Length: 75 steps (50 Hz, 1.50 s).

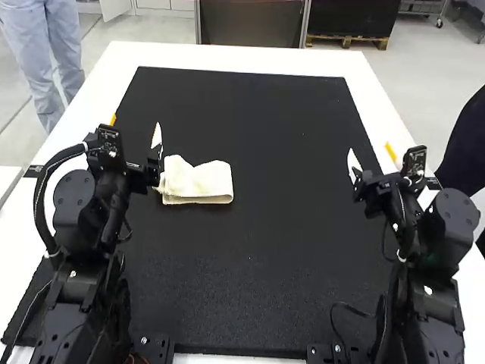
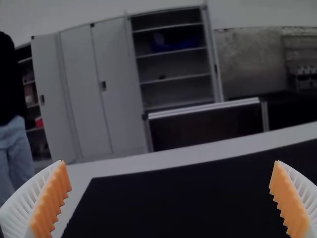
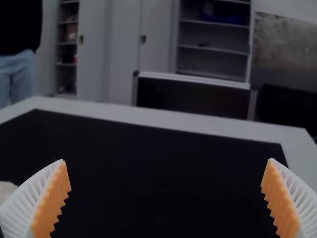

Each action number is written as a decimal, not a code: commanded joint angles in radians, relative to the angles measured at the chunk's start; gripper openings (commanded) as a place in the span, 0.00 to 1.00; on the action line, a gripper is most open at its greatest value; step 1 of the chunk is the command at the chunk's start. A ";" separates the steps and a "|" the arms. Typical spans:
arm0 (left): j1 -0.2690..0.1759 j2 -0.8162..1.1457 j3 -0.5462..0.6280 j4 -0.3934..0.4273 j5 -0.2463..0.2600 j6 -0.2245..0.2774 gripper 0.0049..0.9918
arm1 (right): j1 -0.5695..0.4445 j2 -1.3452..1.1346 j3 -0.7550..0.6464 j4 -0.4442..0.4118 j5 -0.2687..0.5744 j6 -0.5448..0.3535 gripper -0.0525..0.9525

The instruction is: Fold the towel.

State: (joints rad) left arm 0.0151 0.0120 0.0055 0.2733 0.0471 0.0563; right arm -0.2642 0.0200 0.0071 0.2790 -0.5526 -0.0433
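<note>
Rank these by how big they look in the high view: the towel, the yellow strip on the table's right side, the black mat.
1. Black mat
2. Towel
3. Yellow strip

White counter point(image 1: 250, 58) w/ blk mat point(image 1: 250, 114), pale grey flr point(image 1: 151, 29), tall lt-grey cabinets point(image 2: 77, 104) w/ dk handles point(image 2: 103, 86), open shelf unit point(image 2: 183, 94) beside, blue item point(image 2: 173, 43) on upper shelf, dk framed panel point(image 2: 208, 128) in front, mottled grey wall point(image 2: 252, 64)

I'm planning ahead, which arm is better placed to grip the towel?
Left, probably: the open left end effector looks close to the towel; the right end effector is across the mat.
</note>
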 commanded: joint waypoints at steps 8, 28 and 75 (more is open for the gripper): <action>0.009 -0.014 -0.006 -0.003 0.013 0.014 0.95 | -0.024 -0.018 -0.006 0.008 0.157 -0.052 0.94; 0.013 -0.014 -0.007 -0.063 0.014 0.017 0.95 | -0.098 -0.018 -0.006 -0.100 0.154 -0.061 0.94; 0.134 -0.014 -0.004 -0.276 0.249 0.080 0.97 | -0.099 -0.018 -0.006 -0.319 0.086 -0.124 0.95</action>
State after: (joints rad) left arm 0.1291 0.0120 0.0055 0.0040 0.2718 0.0750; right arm -0.3511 0.0200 0.0082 0.0113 -0.5060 -0.0933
